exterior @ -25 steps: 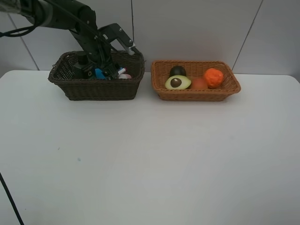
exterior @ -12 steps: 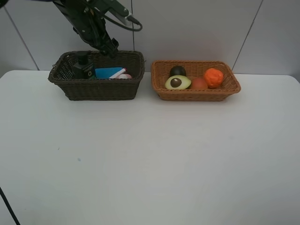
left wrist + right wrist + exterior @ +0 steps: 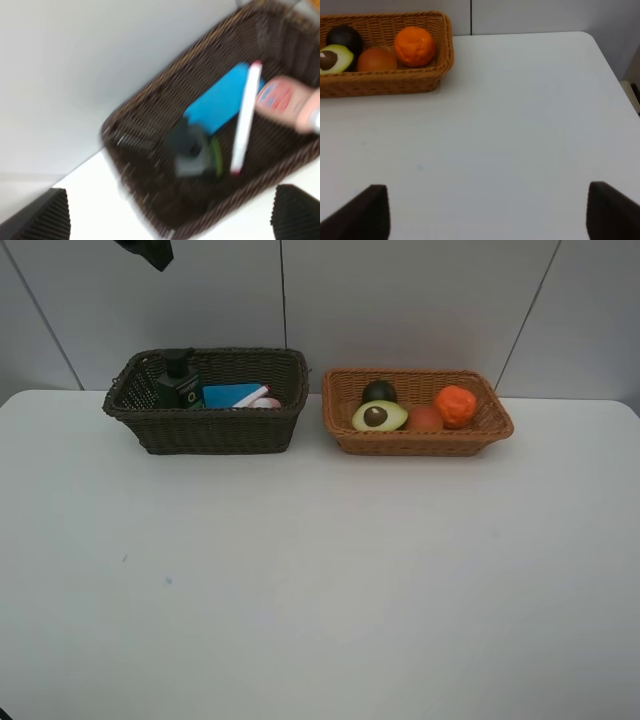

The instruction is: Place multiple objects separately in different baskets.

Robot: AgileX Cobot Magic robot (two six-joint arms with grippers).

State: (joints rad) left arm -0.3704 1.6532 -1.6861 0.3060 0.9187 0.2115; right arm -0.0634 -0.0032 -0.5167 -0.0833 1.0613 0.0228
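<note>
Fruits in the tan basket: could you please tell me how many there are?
4, all inside the tan basket: avocado half front left, mangosteen behind it, peach in the middle, orange on the right. Others could be hidden beneath.

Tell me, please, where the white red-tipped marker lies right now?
In the exterior high view, the white red-tipped marker lies inside the dark brown woven wicker basket at left, on the blue flat item.
</note>
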